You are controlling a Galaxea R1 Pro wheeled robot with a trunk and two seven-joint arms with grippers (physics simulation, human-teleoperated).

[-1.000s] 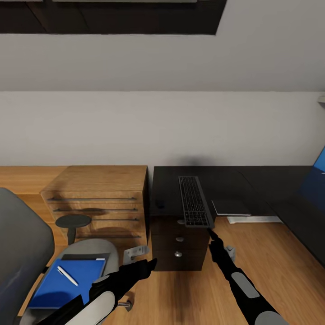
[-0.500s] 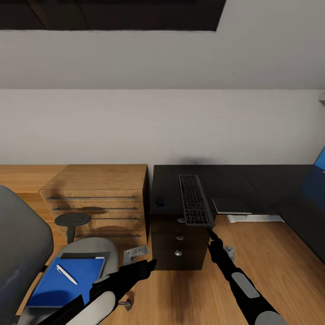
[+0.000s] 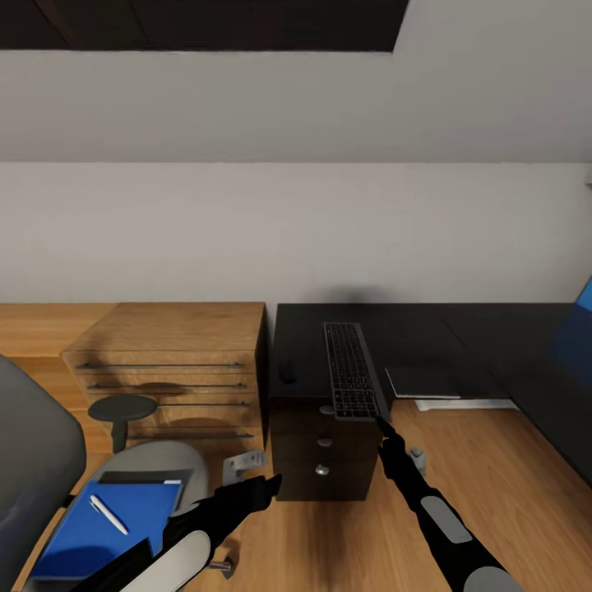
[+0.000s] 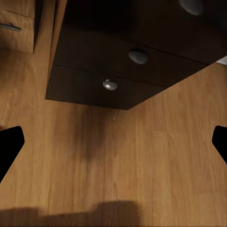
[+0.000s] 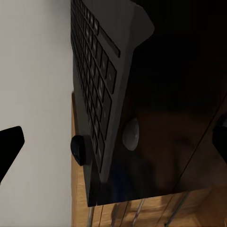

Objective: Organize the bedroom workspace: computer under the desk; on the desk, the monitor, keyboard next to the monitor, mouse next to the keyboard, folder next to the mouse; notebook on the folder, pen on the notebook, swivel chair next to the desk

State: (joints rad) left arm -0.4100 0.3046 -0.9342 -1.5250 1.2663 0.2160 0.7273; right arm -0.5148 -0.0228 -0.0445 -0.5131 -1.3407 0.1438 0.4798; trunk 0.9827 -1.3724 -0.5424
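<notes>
Since a second ago, almost nothing has moved; only the head camera has shifted slightly. On the matte black desk (image 3: 460, 337), against the grey sloped wall (image 3: 296, 230), the keyboard (image 3: 352, 368) lies lengthwise, its near end over the desk's front edge. The right gripper (image 3: 383, 426) hovers just off that end, jaws spread wide. The mouse (image 3: 287, 375) is a dark speck left of the keyboard. The left gripper (image 3: 271, 483) hangs over the oak floor (image 3: 493, 460), also wide open. Left of the desk, the swivel chair (image 3: 49, 460), cut off by the frame, carries the folder (image 3: 107, 526) with the pen (image 3: 108, 515) on top.
</notes>
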